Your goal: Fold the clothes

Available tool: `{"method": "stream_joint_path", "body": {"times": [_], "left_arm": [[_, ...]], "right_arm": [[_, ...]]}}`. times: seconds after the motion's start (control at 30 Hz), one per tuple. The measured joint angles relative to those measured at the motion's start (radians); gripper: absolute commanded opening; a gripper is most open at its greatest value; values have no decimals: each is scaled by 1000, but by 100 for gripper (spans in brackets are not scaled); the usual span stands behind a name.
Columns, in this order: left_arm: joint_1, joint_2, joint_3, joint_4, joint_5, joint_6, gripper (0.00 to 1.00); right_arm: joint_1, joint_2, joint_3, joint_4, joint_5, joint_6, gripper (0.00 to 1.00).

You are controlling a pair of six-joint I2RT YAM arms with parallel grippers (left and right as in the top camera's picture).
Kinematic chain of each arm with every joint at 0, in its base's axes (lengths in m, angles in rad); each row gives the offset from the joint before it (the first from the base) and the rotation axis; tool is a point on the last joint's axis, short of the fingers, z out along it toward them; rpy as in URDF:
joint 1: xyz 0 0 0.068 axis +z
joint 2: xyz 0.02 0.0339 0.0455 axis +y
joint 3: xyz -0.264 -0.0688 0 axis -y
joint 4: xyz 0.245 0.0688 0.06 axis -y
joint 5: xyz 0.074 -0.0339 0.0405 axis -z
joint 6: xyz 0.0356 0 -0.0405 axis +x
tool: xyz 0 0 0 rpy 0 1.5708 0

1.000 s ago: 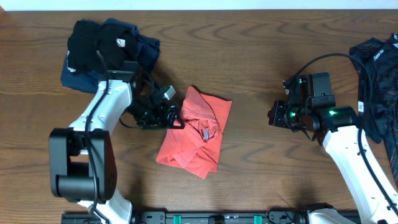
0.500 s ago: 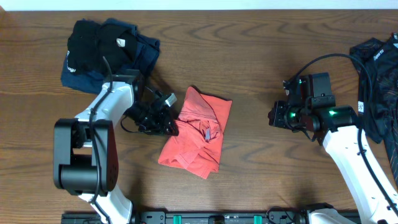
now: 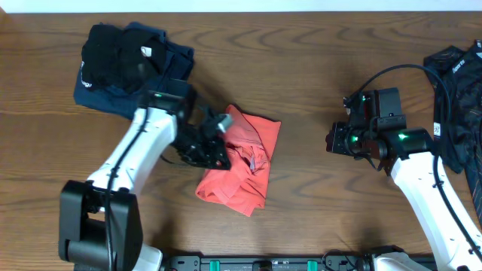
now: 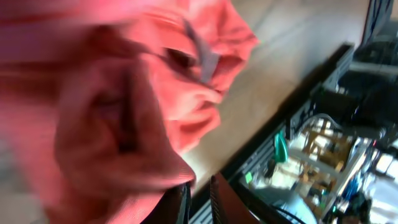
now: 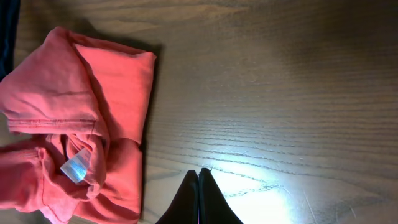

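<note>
Starting at the far left corner of the table (image 3: 301,45), a stack of black and navy garments (image 3: 124,60) lies loosely piled; whether it is properly folded I cannot tell. Toward the middle, nearer the front edge, the orange T-shirt (image 3: 241,169) sits as a rough, rumpled packet with uneven layers and its collar tag showing. The left gripper (image 3: 217,150) is at that shirt's left edge, jaws drawn narrow and, as far as the blurred wrist view shows, empty above the cloth. Further right, the right gripper (image 3: 333,140) hovers over bare wood, jaws pressed together on nothing. More dark clothing (image 3: 456,90) sprawls at the right edge. By my judgement the shirt is partly folded and that right-hand heap is not yet begun.
</note>
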Motion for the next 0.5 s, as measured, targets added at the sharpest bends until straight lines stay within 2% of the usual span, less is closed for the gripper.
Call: {"method": "stream_joint_path", "body": {"times": [0.23, 0.37, 0.47, 0.5], "left_arm": [[-212, 0, -42, 2, 4, -74, 15], [-319, 0, -74, -3, 4, -109, 11], [-359, 0, -80, -6, 3, -137, 11], [-360, 0, -78, -6, 2, -151, 15]], "right_arm": [[0, 0, 0, 1, 12, 0, 1], [0, 0, 0, 2, 18, 0, 2], [0, 0, 0, 2, 19, 0, 4], [0, 0, 0, 3, 20, 0, 4]]}}
